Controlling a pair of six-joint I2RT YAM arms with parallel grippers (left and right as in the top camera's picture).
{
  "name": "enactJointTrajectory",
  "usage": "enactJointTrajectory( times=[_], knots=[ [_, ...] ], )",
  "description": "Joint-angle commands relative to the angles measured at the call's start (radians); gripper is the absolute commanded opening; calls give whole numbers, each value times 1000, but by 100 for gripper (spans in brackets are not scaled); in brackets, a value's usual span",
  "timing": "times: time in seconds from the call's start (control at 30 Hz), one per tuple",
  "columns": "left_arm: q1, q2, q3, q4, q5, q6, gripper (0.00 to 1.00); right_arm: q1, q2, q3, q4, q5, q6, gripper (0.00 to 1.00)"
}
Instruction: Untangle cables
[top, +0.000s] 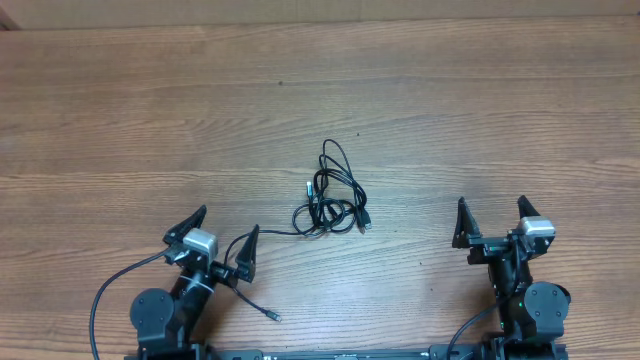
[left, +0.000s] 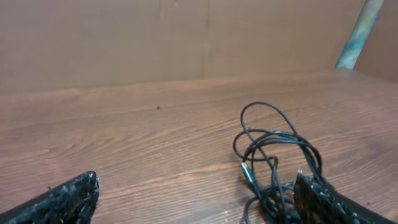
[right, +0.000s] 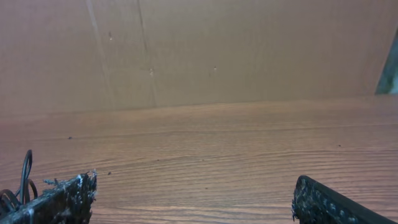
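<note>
A tangle of thin black cables lies in the middle of the wooden table, with loops and small plug ends. It also shows in the left wrist view, just beyond and partly behind the right finger. A small part of it shows at the left edge of the right wrist view. My left gripper is open and empty, near the table's front left; one strand runs to its right finger. My right gripper is open and empty at the front right, apart from the tangle.
A loose thin black cord end with a plug lies near the left arm's base. A brown cardboard wall stands behind the table. A thick black arm cable curves at the front left.
</note>
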Motion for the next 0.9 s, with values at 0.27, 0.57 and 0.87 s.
enactJointTrajectory(
  times=[0.27, 0.57, 0.87],
  knots=[
    [-2, 3, 215, -206, 8, -8, 99, -7, -6, -10, 2, 5, 4, 100],
    [-2, 67, 351, -284, 7, -30, 100, -7, -6, -10, 2, 5, 4, 100],
    [-2, 380, 593, -442, 9, -29, 100, -7, -6, -10, 2, 5, 4, 100]
  ],
)
